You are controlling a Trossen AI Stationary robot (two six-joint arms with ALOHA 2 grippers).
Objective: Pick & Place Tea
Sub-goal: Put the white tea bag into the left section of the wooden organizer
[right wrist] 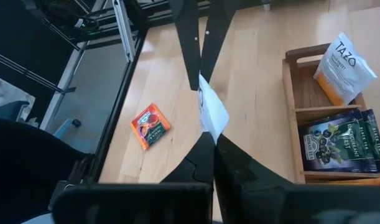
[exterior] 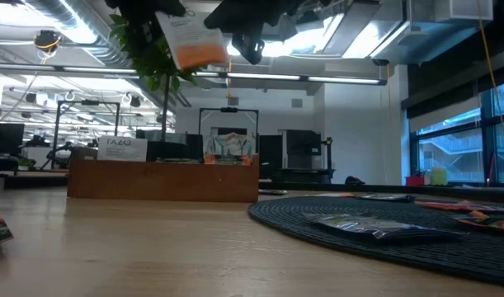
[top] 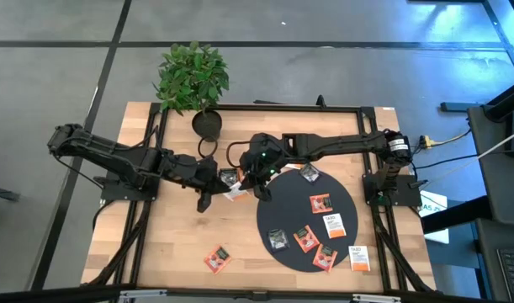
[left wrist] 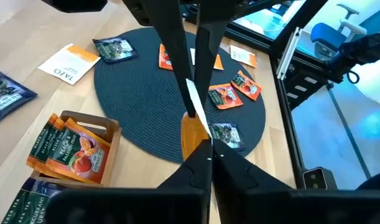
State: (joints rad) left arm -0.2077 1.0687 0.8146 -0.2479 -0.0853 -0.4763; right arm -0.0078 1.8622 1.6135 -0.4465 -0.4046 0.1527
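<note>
Midair, both pincers meet over the table (top: 156, 252), just beside the mat's (top: 282, 215) edge, each pinching the same white-and-orange sachet (top: 235, 193): the left pincer (top: 225, 180) and the right pincer (top: 244, 182) from opposite sides. More sachets lie on the mat, one red sachet (top: 217, 257) on bare wood, others stand in the tray (right wrist: 314, 93).

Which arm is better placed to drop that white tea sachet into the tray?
Likely left: left tool and right tool both pinch the white sachet near the tray, which lies on the left arm's side.
</note>
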